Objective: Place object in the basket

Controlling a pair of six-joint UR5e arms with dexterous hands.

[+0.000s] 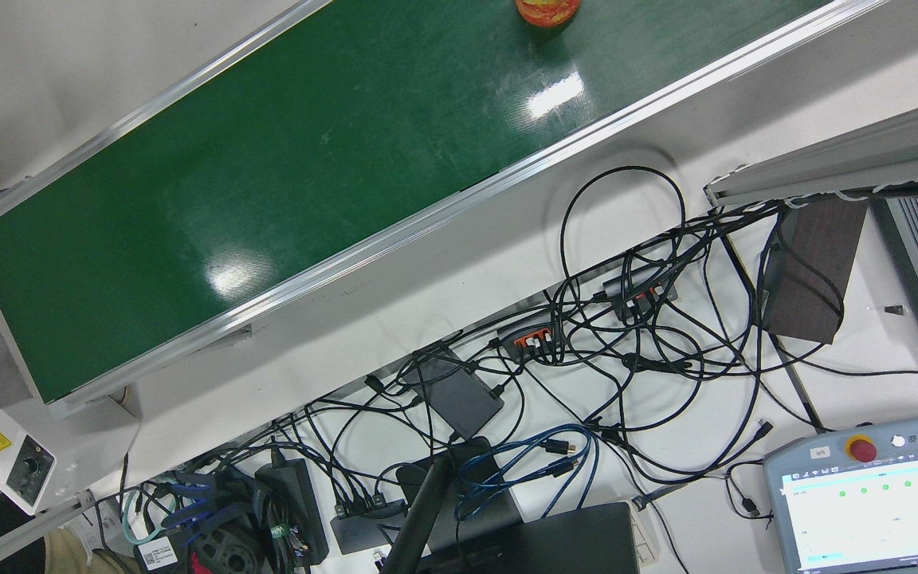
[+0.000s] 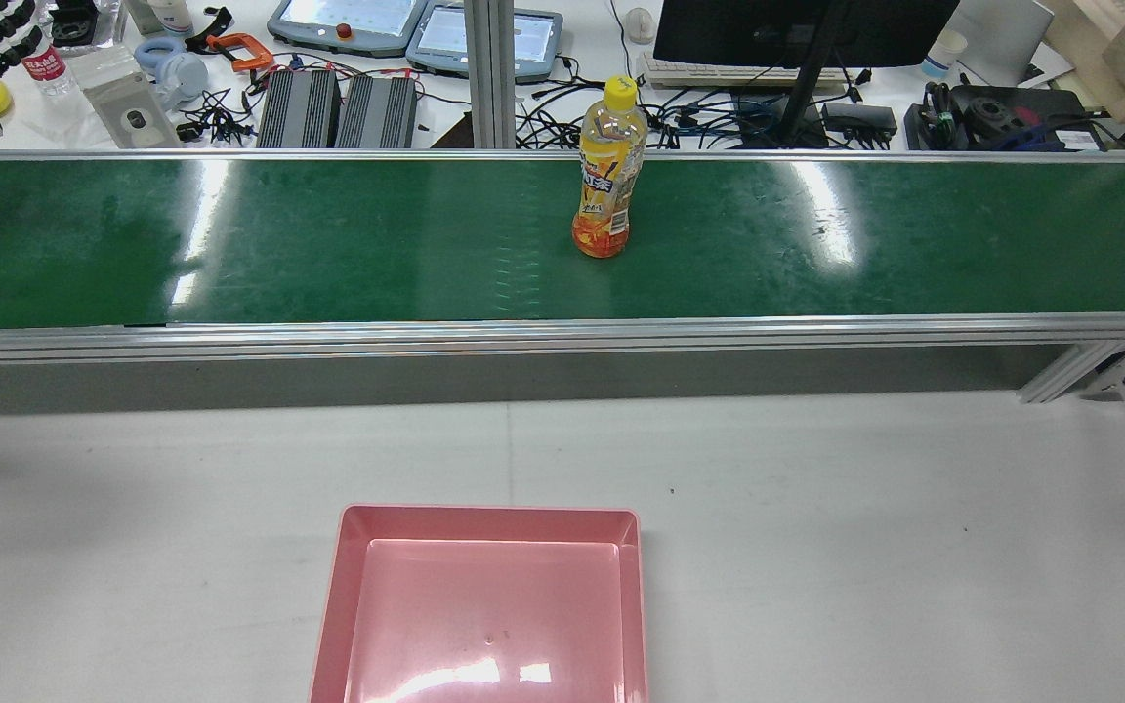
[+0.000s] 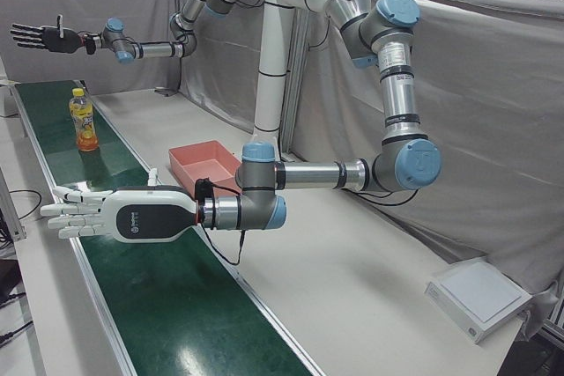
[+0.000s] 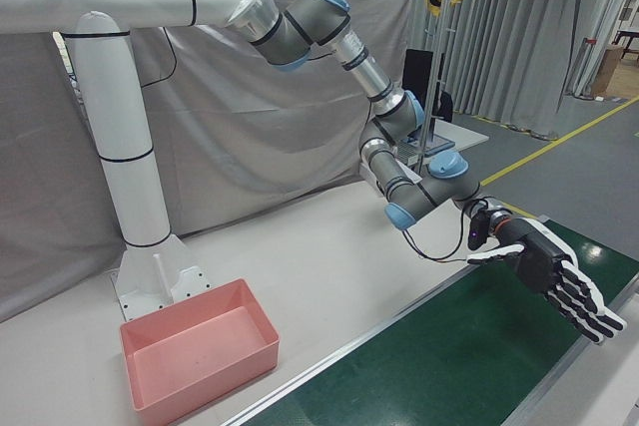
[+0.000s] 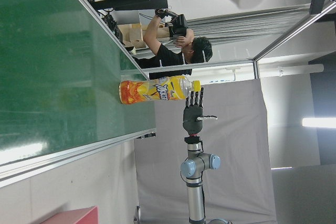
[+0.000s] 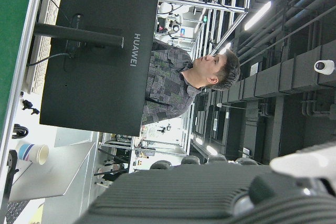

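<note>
standing upright: yellow-capped orange bottle point(image 2: 607, 181)

Bottle base point(image 1: 548, 11) at top edge of green belt point(image 1: 307, 175) — cables point(image 1: 626, 335), teach pendant point(image 1: 873, 494) below.

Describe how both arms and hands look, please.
Both arms are silver tubes with light-blue joint caps, hung from a white column. The left hand has a white shell with a small white logo on a black panel, and a black cable loops at its wrist. The right hand shows a black palm with white edges.
</note>
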